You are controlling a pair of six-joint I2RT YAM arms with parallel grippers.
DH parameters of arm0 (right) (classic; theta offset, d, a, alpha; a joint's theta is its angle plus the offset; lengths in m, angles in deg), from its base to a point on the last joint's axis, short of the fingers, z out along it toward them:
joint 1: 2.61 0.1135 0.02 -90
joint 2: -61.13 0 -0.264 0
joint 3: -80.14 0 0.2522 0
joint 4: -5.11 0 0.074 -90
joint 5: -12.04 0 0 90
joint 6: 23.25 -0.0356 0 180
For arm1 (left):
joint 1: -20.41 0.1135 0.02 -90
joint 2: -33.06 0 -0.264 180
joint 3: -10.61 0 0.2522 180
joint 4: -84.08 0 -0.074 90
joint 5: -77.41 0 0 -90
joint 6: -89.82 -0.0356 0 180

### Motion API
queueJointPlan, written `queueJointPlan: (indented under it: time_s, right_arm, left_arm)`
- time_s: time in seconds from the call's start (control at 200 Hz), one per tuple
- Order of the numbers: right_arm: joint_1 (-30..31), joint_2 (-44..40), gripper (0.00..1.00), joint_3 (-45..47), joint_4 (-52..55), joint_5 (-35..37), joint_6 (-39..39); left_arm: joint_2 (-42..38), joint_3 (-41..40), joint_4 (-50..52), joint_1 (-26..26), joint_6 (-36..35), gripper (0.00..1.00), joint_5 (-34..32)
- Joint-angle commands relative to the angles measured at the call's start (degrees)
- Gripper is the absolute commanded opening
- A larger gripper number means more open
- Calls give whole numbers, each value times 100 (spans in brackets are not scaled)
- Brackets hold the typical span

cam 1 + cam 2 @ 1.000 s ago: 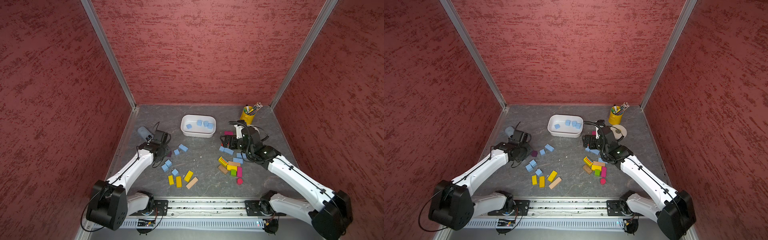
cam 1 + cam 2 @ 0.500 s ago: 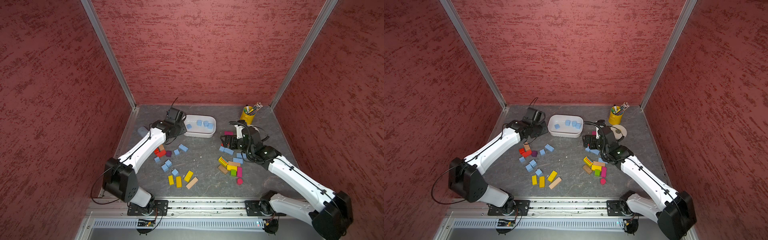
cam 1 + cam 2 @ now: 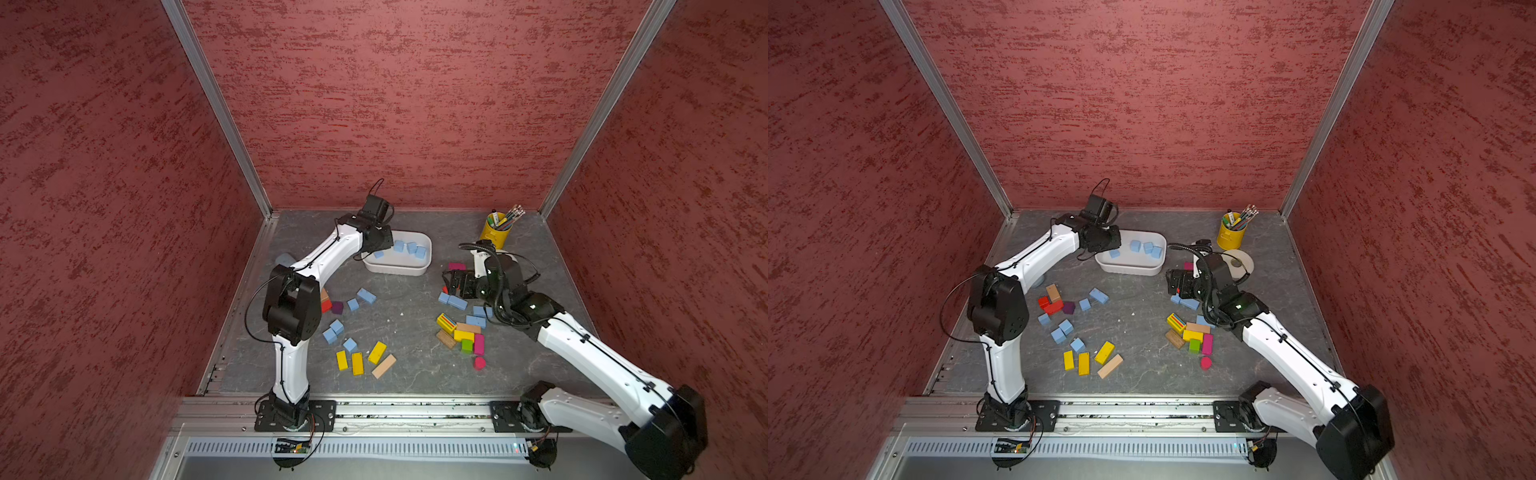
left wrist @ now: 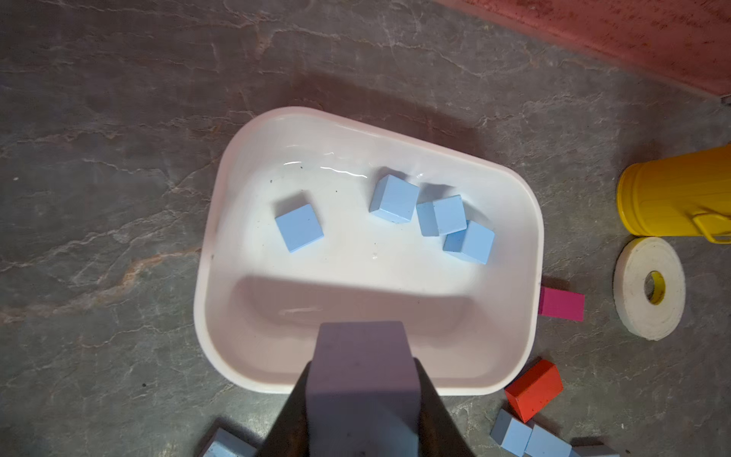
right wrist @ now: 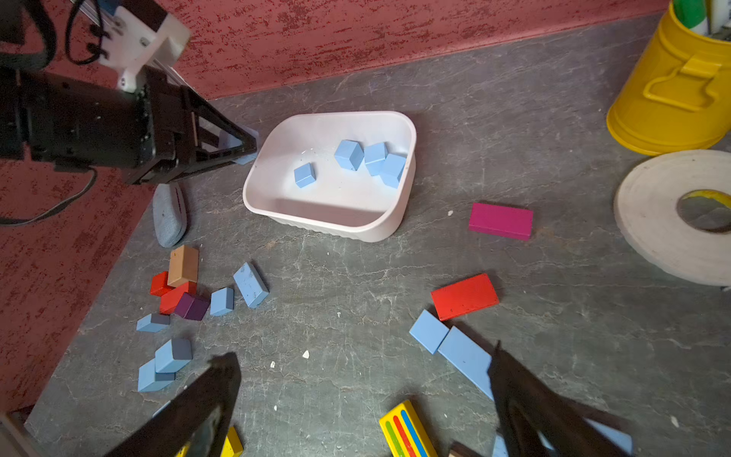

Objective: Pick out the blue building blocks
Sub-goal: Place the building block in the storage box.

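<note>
Your left gripper (image 5: 249,145) is clamping one light blue block (image 4: 362,352) between its fingers and hanging at the rim of the white tray (image 3: 397,269), at the end nearest the left arm. In the left wrist view the held block is showing in shadow above the tray's edge. In the right wrist view the fingertips sit level with that rim, so it is unclear whether the block is fully over the inside. Four blue cubes (image 4: 394,198) are already lying in the tray: one alone, three bunched and touching.

Your right gripper (image 5: 362,354) is hovering well above the table with its fingers spread wide and nothing between them. Just beside it are two flat blue pieces (image 5: 466,356) lying edge to edge, next to a red brick (image 5: 464,296).

Many more blue building blocks (image 3: 1099,295) are lying loose on the grey table, mixed with red, purple, yellow and wooden ones, so the sorting looks early.

You appear to be at the drop-off step for the left arm. The next move seems to call for carrying the held block a little further inward over the tray floor, then opening the fingers. For the right arm, it likely calls for lowering around one flat blue piece without catching the red brick.
</note>
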Motion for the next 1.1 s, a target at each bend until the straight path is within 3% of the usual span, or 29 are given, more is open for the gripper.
queueJointPlan:
  time_s: [0.0, 0.411, 1.097]
  right_arm:
    - [-15, -45, 99, 52, 2, 204, 71]
    - [-18, 82, 99, 36, 0, 251, 124]
    - [-15, 148, 99, 26, 49, 309, 124]
  left_arm:
    - [376, 499, 264, 27, -299, 5, 18]
    - [1669, 1726, 487, 185, -593, 7, 132]
    - [3196, 3396, 860, 260, -642, 22, 437]
